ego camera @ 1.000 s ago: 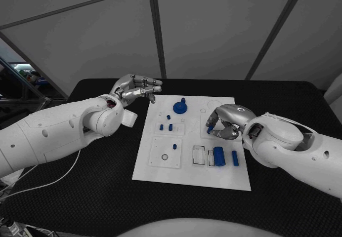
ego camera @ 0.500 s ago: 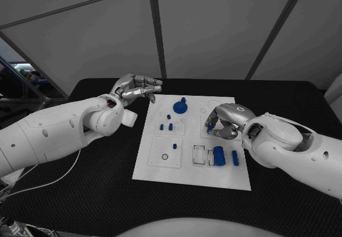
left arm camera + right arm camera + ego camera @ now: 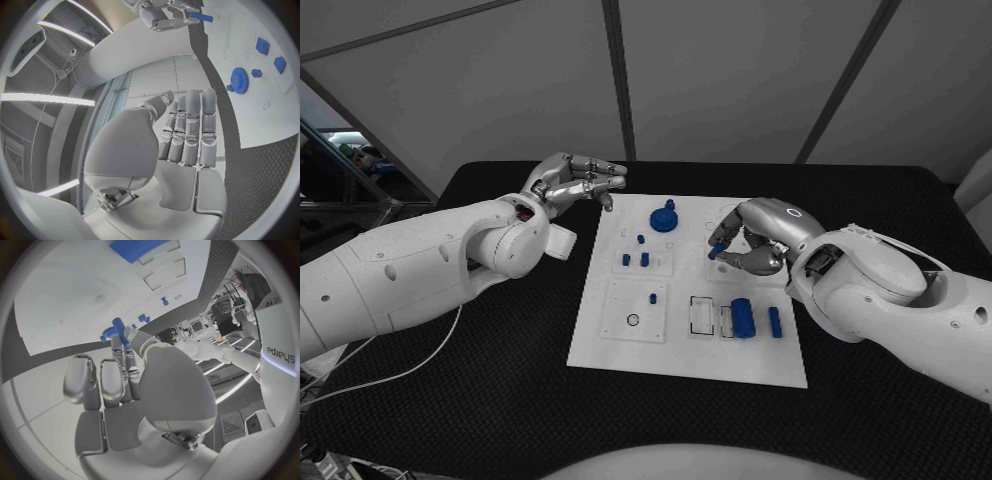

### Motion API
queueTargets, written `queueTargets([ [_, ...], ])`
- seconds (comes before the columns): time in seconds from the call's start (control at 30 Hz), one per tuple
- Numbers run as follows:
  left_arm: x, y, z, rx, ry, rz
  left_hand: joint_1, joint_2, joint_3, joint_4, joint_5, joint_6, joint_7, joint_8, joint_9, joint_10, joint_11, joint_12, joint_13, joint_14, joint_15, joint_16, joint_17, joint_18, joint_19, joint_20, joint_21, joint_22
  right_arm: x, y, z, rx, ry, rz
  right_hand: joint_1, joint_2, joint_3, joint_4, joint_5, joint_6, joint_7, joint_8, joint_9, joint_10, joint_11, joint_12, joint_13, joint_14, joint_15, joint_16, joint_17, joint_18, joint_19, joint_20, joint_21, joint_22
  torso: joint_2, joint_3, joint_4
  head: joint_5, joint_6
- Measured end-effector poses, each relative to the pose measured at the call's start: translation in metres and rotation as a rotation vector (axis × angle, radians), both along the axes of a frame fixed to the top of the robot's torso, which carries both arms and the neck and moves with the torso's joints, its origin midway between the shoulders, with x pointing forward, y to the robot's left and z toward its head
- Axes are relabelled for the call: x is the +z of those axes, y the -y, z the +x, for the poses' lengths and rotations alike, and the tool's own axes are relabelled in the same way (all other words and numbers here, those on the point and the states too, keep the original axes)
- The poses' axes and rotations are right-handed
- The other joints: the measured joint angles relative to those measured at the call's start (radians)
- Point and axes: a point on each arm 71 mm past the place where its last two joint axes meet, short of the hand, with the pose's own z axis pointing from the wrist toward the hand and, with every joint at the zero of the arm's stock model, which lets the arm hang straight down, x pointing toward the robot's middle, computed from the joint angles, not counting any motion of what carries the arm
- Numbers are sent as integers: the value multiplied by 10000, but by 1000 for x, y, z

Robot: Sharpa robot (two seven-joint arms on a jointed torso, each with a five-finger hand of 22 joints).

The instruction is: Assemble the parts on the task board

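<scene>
Right hand [image 3: 750,243] pinching a blue peg [image 3: 717,252] above the board [image 3: 687,360] at frame centre, left hand [image 3: 577,179] empty, half-curled upper left; risk: slim fingertip hold, peg tilting or dropping.

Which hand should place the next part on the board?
The right hand, probably. It hangs over the white board and already pinches a small blue peg in its fingertips. The left hand holds nothing and sits off the board's far left corner.
</scene>
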Motion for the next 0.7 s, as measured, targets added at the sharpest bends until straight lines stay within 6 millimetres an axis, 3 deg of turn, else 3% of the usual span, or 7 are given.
queueTargets([
  [0.2, -1, 0, 0, 0, -15, 1, 0, 0, 0, 0, 0, 0, 0, 0, 0, 0, 0, 0, 0, 0, 0, 0, 0, 0, 0, 0, 0, 0, 13, -13, -13, 417, -12, 592, 12, 11, 26, -27, 67, 0, 1, -1, 0, -1, 1, -19, 1, -36, -36, 0, 9, 2, 72, 1, 37, 30, 0, -11, 0, -5, 12],
  [0.47, -1, 1, 0, -23, -20, -9, 0, 0, 0, 0, 0, 0, 0, 0, 0, 0, 0, 0, 0, 0, 0, 0, 1, 0, 0, 0, 0, 0, 23, -52, -28, 1351, -209, 1328, 13, 11, 26, -29, 69, -2, 3, -30, 0, 38, -37, -36, 15, -36, -36, 0, 10, 3, 72, 1, 37, 29, 6, -14, 1, 91, -34],
  [0.7, -1, 4, 0, -77, -23, -33, 1, -1, 0, 0, 0, 0, 0, 0, 0, 0, 0, 0, 0, 0, 0, 0, 2, 0, 0, 0, 0, 1, 6, -79, -35, 1954, -667, 1382, 13, 10, 25, -29, 125, -5, 6, 6, 0, 38, -37, -37, 19, -37, -35, 0, 9, 3, 71, 2, 37, 41, 6, -18, 9, 249, -130],
])
